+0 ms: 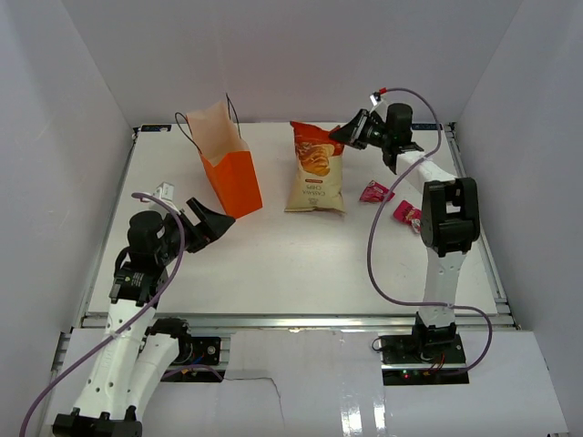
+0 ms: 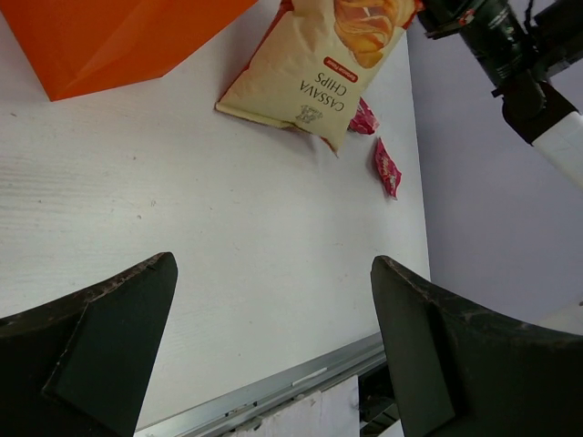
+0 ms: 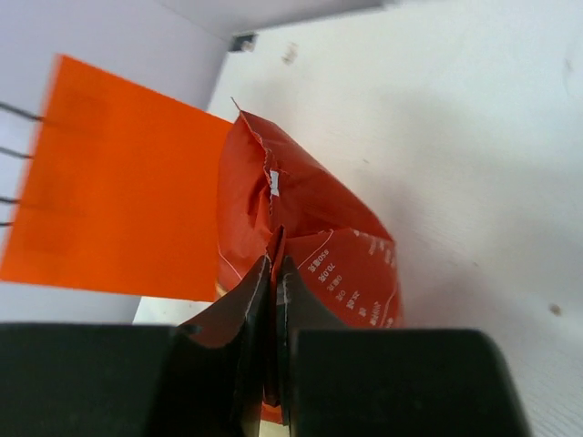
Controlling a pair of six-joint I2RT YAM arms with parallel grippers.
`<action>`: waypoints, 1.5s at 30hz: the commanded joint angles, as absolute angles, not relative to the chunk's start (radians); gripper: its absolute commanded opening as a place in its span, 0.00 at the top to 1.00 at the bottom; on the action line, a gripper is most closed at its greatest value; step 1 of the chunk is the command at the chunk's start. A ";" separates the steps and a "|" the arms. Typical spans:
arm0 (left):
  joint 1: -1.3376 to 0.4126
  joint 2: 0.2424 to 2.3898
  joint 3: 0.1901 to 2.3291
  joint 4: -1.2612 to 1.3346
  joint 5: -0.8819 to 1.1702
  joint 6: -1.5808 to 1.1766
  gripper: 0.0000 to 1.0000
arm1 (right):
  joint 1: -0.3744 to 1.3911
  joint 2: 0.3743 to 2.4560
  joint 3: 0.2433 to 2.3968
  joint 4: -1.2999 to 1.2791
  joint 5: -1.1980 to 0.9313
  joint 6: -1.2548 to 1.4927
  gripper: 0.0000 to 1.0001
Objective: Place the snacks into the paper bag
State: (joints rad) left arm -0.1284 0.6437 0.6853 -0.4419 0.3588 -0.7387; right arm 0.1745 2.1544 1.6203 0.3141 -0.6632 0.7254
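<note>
The large orange-red and cream chip bag [image 1: 316, 168] is held up by its top at the back middle of the table, cream end nearest me. My right gripper [image 1: 343, 135] is at its far top corner; in the right wrist view the gripper [image 3: 275, 264] is shut on the bag's red seam [image 3: 310, 200]. The orange paper bag [image 1: 232, 177] stands upright and open-topped left of the chip bag, also in the right wrist view [image 3: 127, 182]. Two pink packets [image 1: 375, 191] [image 1: 406, 215] lie right of the chip bag. My left gripper [image 1: 214, 223] hangs open and holds nothing, near the paper bag's base.
The left wrist view shows the paper bag [image 2: 109, 36], the chip bag [image 2: 314, 77], both pink packets [image 2: 363, 116] [image 2: 387, 167] and the right arm [image 2: 510, 55]. White walls close in the table on three sides. A metal rail [image 1: 291, 320] runs along the near edge.
</note>
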 commanded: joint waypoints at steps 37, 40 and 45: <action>-0.130 0.377 0.703 -0.574 0.316 -0.680 0.02 | 0.891 1.993 2.457 0.454 -0.006 0.108 0.92; -0.130 0.362 0.709 -0.598 0.311 -0.675 0.02 | 0.928 2.034 2.480 0.503 0.043 0.040 0.92; -0.129 0.347 0.713 -0.624 0.308 -0.672 0.02 | 0.960 2.077 2.499 0.571 0.081 -0.040 0.92</action>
